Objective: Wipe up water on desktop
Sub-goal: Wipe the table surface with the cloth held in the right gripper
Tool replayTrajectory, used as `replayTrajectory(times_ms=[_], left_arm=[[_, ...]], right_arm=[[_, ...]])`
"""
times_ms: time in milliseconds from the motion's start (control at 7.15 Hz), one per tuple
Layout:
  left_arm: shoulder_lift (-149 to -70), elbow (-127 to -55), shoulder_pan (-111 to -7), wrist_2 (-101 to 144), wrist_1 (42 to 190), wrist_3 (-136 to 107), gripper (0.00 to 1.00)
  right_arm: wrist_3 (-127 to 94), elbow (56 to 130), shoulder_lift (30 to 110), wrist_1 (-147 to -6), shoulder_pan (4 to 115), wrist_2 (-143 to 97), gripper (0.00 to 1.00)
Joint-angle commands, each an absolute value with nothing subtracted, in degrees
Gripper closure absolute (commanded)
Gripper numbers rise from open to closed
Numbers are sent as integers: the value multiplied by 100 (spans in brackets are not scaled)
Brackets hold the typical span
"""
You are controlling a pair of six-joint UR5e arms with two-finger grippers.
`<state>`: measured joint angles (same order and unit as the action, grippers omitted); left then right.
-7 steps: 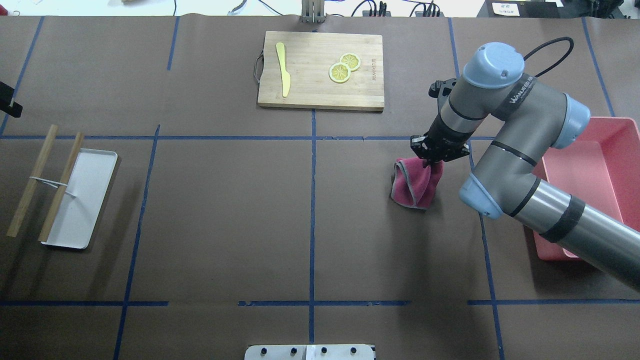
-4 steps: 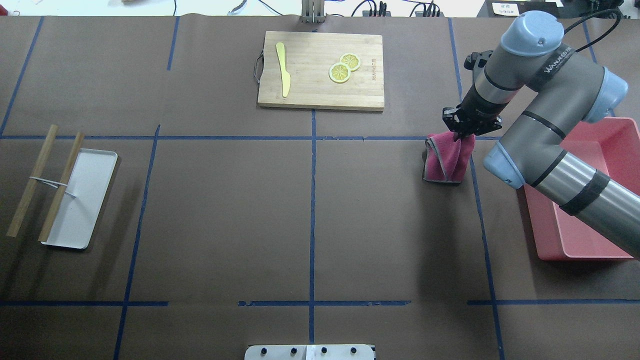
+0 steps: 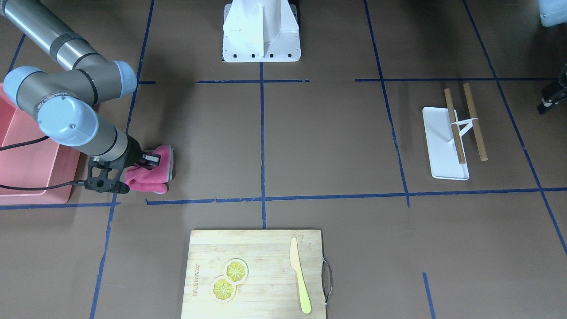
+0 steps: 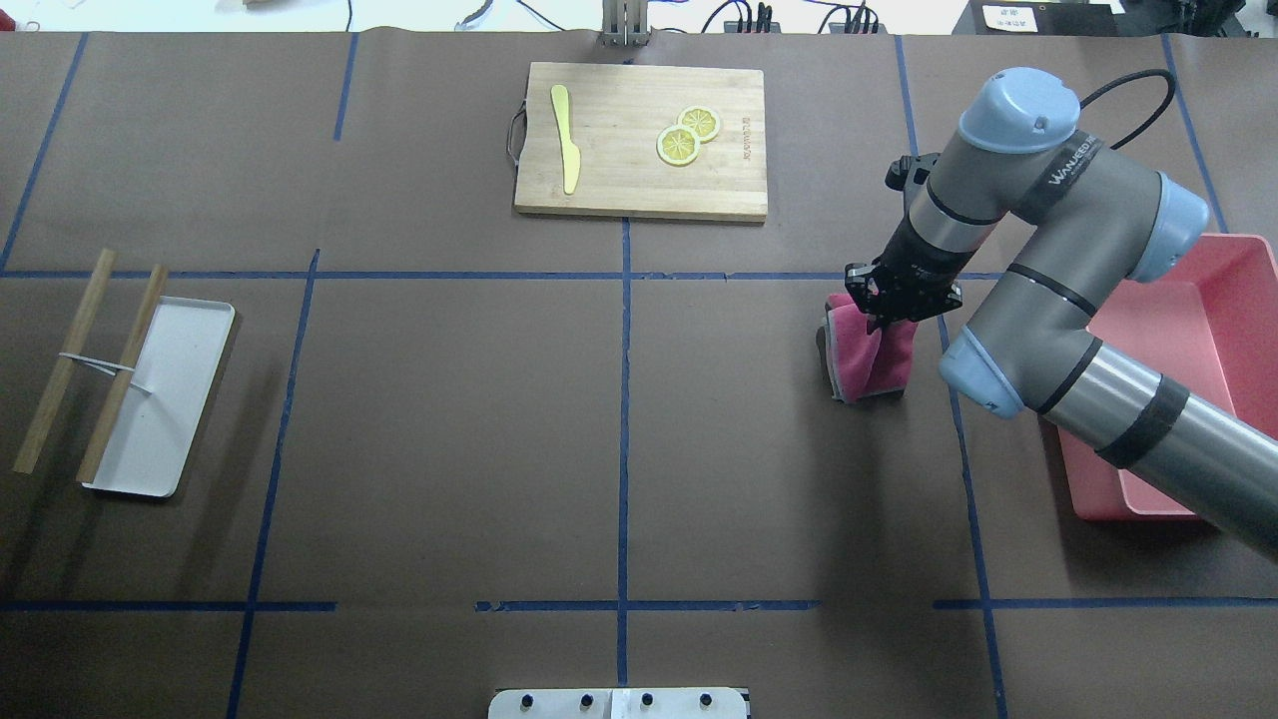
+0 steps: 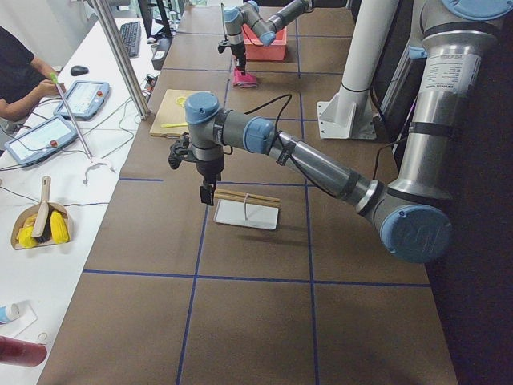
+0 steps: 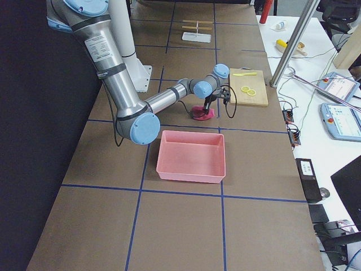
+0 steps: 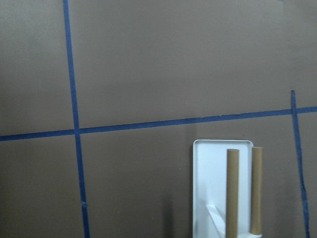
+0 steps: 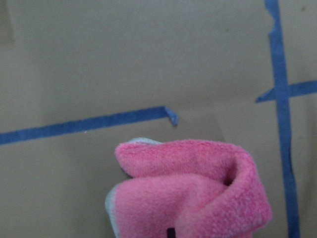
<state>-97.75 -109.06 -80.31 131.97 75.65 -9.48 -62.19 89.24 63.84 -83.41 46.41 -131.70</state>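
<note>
The brown tabletop (image 4: 449, 419), gridded with blue tape, carries a pink cloth (image 4: 867, 361) on its right half, near a pink bin (image 4: 1238, 300). The right hand (image 4: 887, 318) grips the cloth's top, with the lower folds touching the surface. The left hand (image 5: 207, 191) hangs near a white tray (image 5: 244, 214); it is empty, but I cannot tell whether it is open or closed.

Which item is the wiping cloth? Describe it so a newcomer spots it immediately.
Start at the pink tub on the brown desktop, on the robot's right. Beside it, toward the table's middle, a bunched magenta cloth with a pale grey edge is pinched in the right gripper, its lower end on the desktop. It is the only soft fabric item; the tub is rigid and lighter pink.
</note>
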Motion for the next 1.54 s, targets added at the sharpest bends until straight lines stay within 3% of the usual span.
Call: replayTrajectory(times_ms=[0, 419, 699, 1398], left_arm=[[-9782, -10775, -8121, 13140, 7576, -782, 0], [-9817, -10417, -8147, 12842, 7576, -336, 0], [-9817, -9751, -8357, 12762, 7620, 443, 0], [-9791, -9159, -8543, 12779, 7918, 817, 0]], right_arm=[[-7000, 9603, 6521, -8341, 4003, -13289, 98], [-7970, 10028, 6583, -8315, 3061, -13123, 97], [-7876, 10037, 6618, -8297, 3207, -13113, 97], [-6338, 8852, 6653, -8297, 4683, -13061, 98]])
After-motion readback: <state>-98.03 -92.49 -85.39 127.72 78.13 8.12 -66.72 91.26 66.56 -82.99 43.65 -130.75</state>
